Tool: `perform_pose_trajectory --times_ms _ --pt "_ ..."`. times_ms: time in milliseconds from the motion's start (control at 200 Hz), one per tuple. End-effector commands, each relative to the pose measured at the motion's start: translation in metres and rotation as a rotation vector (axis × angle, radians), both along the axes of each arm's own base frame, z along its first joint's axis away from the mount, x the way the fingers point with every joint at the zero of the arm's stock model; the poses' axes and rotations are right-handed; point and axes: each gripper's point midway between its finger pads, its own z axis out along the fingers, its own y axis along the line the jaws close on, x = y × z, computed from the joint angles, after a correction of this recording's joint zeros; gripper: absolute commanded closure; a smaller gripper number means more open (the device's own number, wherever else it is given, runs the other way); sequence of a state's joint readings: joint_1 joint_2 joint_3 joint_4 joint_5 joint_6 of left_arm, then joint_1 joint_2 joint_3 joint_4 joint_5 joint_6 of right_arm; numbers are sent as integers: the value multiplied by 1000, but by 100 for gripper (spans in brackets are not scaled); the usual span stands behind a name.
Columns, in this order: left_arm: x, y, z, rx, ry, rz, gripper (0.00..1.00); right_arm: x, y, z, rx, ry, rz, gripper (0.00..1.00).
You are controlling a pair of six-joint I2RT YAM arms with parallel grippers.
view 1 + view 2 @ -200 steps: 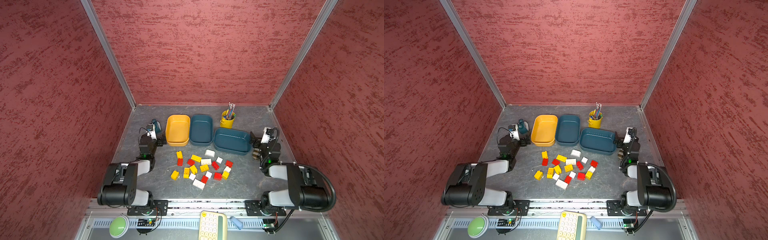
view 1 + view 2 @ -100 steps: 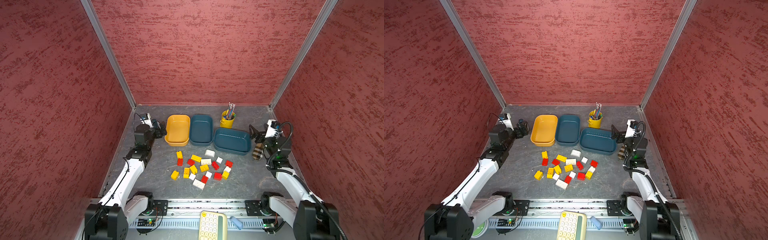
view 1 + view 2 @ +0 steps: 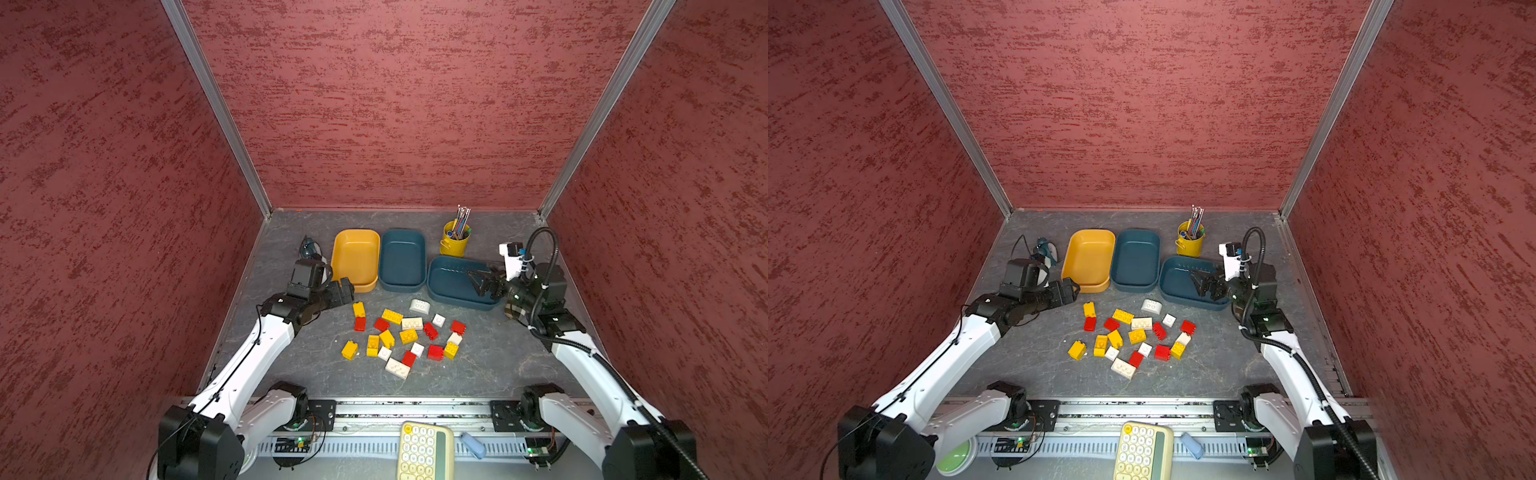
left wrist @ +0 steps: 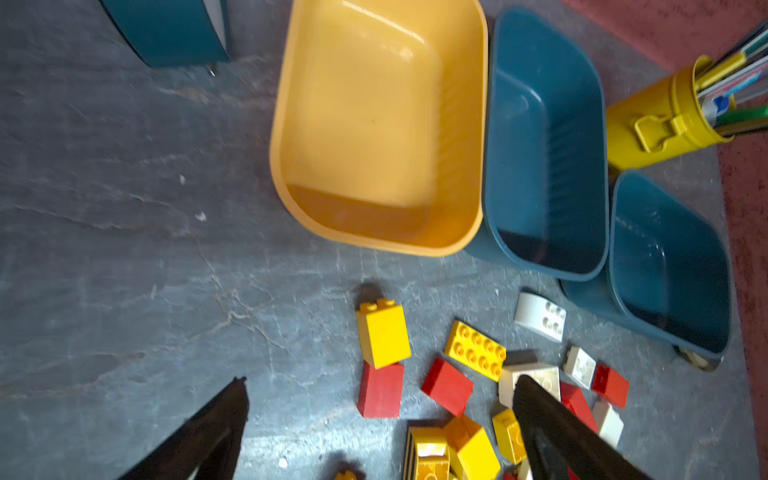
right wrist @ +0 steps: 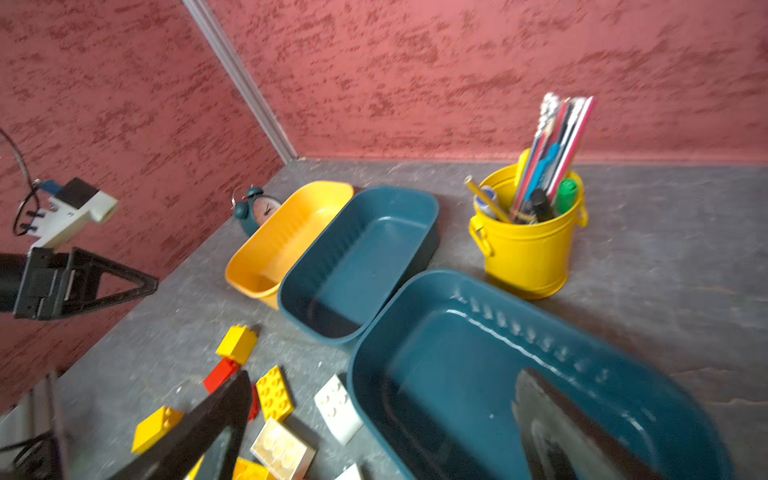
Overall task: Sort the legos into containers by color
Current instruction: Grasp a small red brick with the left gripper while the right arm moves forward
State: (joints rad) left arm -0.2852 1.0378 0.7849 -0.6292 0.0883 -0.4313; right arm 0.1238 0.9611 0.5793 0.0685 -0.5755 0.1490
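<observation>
Black fingers [image 4: 195,436] of the left end effector [image 3: 345,289] stand spread wide with nothing gripped between them. It hangs over the bench [image 3: 299,357] at the near corner of the orange-yellow tub [image 3: 355,259], on the side away from the teal tubs. Just past its tips, in front of that tub, a yellow brick [image 3: 358,309] lies on its side, touching a red brick [image 3: 360,324] on its nearer side.

The right end effector [image 3: 478,282] is likewise wide open and empty. It is poised over the far teal tub [image 3: 446,276], which lies crosswise and farthest from the orange-yellow tub. Between that tub and the orange-yellow one sits the middle teal tub [image 3: 402,257], side by side with the orange-yellow tub.

The legos [image 3: 408,336], red, yellow and white, all lie loose on the bench. They are scattered in front of the three tubs, from the orange-yellow tub's front edge across to the far teal tub's. A white curved brick [image 3: 419,306] lies nearest the teal pair.

Behind the far teal tub stands a yellow pen cup [image 3: 455,245]. A small teal alarm clock [image 3: 309,249] sits beside the orange-yellow tub's outer long side. A cream keypad [image 3: 424,451] rests beyond the front rail, well apart from the orange-yellow tub.
</observation>
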Motion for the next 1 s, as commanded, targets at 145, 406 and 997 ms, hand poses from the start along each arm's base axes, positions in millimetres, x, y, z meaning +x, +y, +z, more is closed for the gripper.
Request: perform_pose_trajectory --times_ms 145,406,997 --pt "-37 -28 -46 56 159 -90 3 -25 29 -12 -30 86 111 1" --pt "-40 -46 -87 180 172 -163 16 -30 39 -25 -60 121 135 1" --pt "-27 -52 -124 375 176 -177 50 -35 45 -38 -103 149 148 1"
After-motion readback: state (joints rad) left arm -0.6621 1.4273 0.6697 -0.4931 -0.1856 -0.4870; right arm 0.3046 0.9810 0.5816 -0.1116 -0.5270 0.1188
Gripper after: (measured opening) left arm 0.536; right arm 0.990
